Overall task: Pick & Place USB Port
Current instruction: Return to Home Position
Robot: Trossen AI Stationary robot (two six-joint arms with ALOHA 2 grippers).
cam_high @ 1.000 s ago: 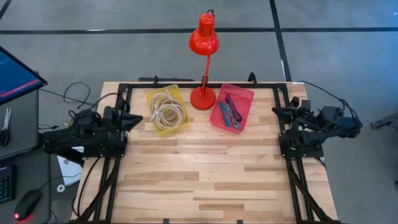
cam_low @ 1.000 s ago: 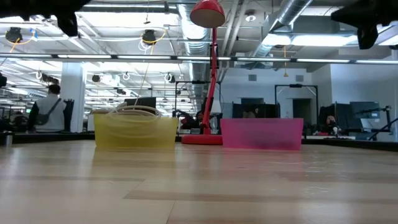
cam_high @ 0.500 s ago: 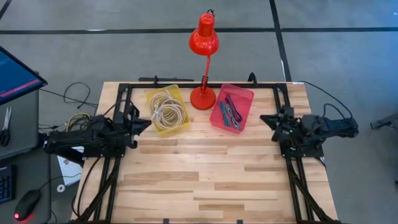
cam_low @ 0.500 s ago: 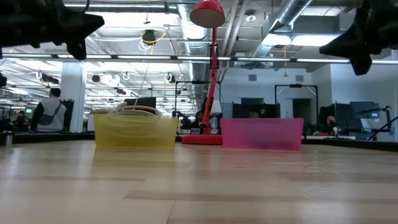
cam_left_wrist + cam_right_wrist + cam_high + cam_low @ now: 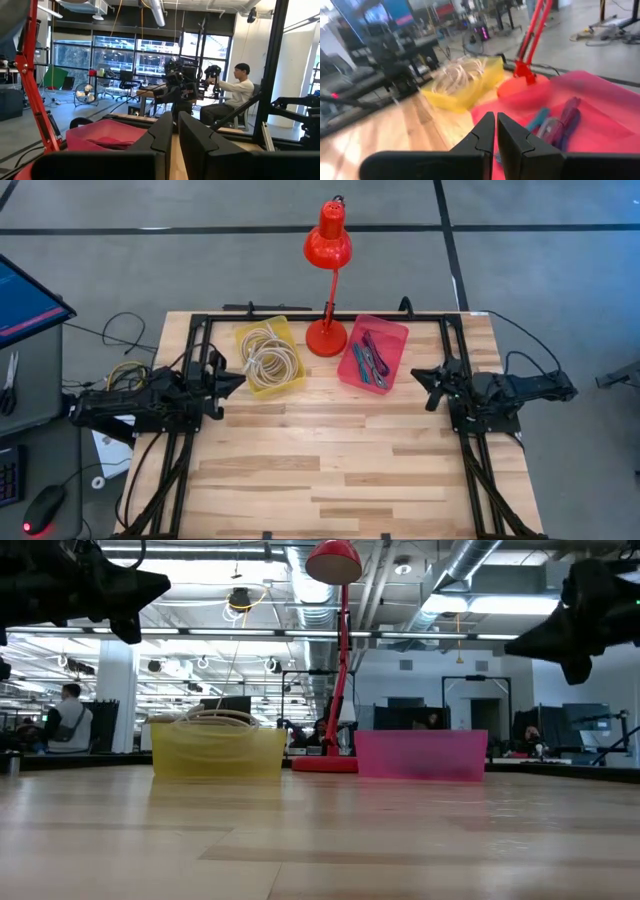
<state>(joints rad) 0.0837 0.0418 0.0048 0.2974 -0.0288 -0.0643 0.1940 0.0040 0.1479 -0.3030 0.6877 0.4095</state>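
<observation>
A pink bin [image 5: 373, 352] at the table's far middle holds teal and purple USB pieces [image 5: 555, 124]. Left of it are a red desk lamp [image 5: 326, 337] and a yellow bin [image 5: 268, 356] of coiled pale cables. My left gripper [image 5: 236, 381] hovers shut above the table just left of the yellow bin, pointing toward the right; it shows again in its wrist view [image 5: 175, 135]. My right gripper [image 5: 421, 375] hovers shut just right of the pink bin, pointing at it, and its wrist view [image 5: 495, 131] looks into that bin. Neither gripper holds anything.
Black frame rails [image 5: 460, 430] run along both table sides under the arms. The wooden tabletop [image 5: 330, 460] stretches toward the near edge. A person [image 5: 235, 92] sits at a desk beyond the table's right side, and another [image 5: 65, 720] sits in the room behind.
Both grippers have come down toward the table and moved inward, the left toward the yellow bin, the right toward the pink bin. The right gripper has tipped slightly downward. Both stayed shut. The bins and the lamp have not moved.
</observation>
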